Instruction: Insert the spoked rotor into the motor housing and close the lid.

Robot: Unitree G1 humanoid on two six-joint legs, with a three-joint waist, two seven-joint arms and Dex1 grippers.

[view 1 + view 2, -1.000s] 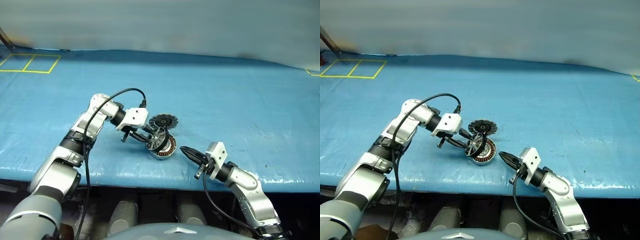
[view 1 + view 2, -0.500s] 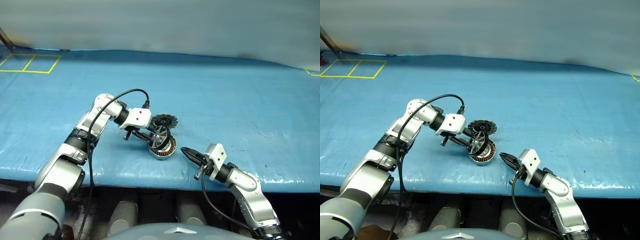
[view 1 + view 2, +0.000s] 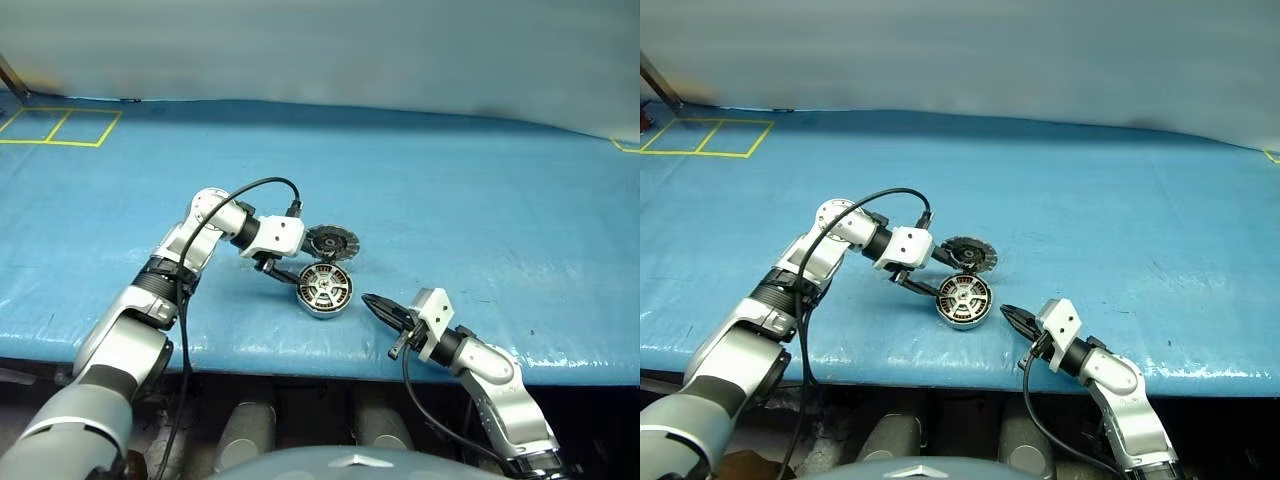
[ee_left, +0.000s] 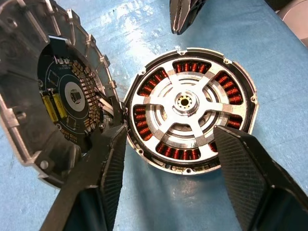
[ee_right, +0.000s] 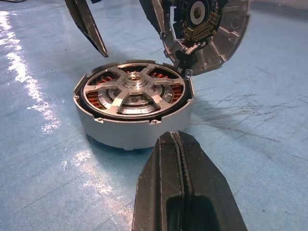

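Left wrist view has the rotor (image 4: 185, 103) seated flat in the housing (image 4: 248, 103), copper coils peeking between its spokes. It sits on the blue table (image 3: 480, 200), the lid (image 4: 43, 91) propped beside it, ready for closing. Left gripper (image 4: 171, 166) straddles the housing, fingers spread and empty. Right gripper (image 5: 180, 159) waits nearby, fingers pressed together, holding nothing.

I see even, bright overhead light on the blue table (image 3: 480, 210), with white glare streaks along its near edge and in the right wrist view. The housing (image 5: 132, 110) casts a soft shadow. Nearest claw (image 5: 180, 192) surfaces look slightly soft.
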